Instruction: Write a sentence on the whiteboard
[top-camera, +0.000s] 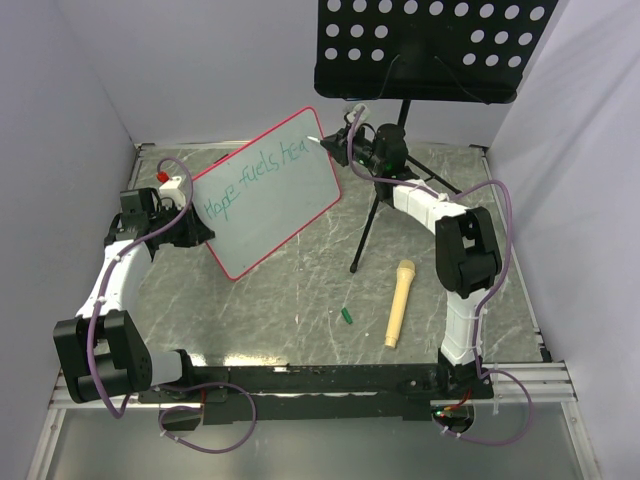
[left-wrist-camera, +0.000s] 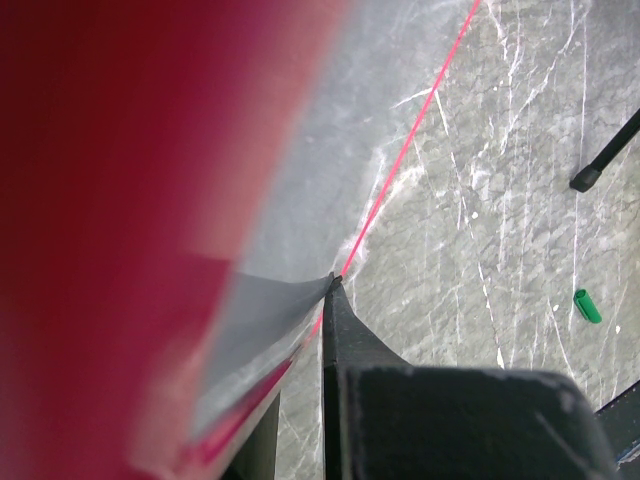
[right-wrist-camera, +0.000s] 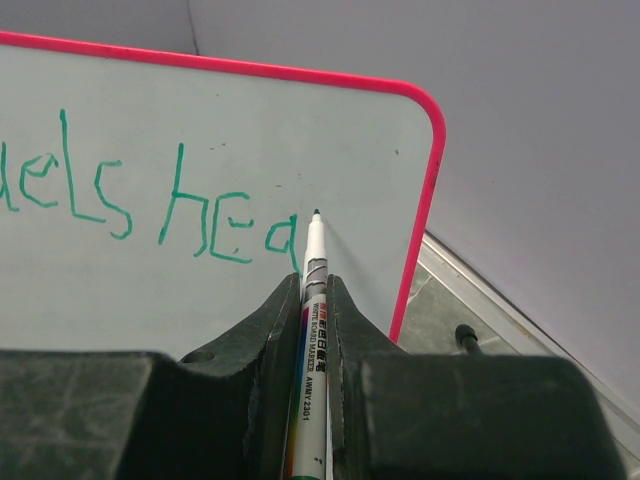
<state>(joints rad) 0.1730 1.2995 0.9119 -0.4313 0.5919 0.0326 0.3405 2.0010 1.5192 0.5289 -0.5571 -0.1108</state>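
In the top view, the whiteboard (top-camera: 265, 190) stood tilted over the far left part of the worktop (top-camera: 300, 300). The sentence (top-camera: 255, 180) read "Hope fuels hea", so it looked unfinished. One risk was that pen pressure near the board's far right corner, well away from the hold, would swing the board. The left claw (top-camera: 195, 232) gripped the board's lower left edge. The right claw (top-camera: 335, 148) carried a marker (top-camera: 322, 142) to that far corner, under the music stand (top-camera: 430, 45). A green cap (top-camera: 346, 316) lay near the middle of the worktop.

In the left wrist view, much was red blur. The grip looked thin, so the board could slip. The jaws stood nearly together, clamped on the board's framed edge.

In the right wrist view, little bare board was left between the "a" and the pink frame. The last letters could crowd or run onto the rim. The jaws were shut tight on the marker's barrel. Its tip sat just beside the "a", but I could not tell whether it touched.
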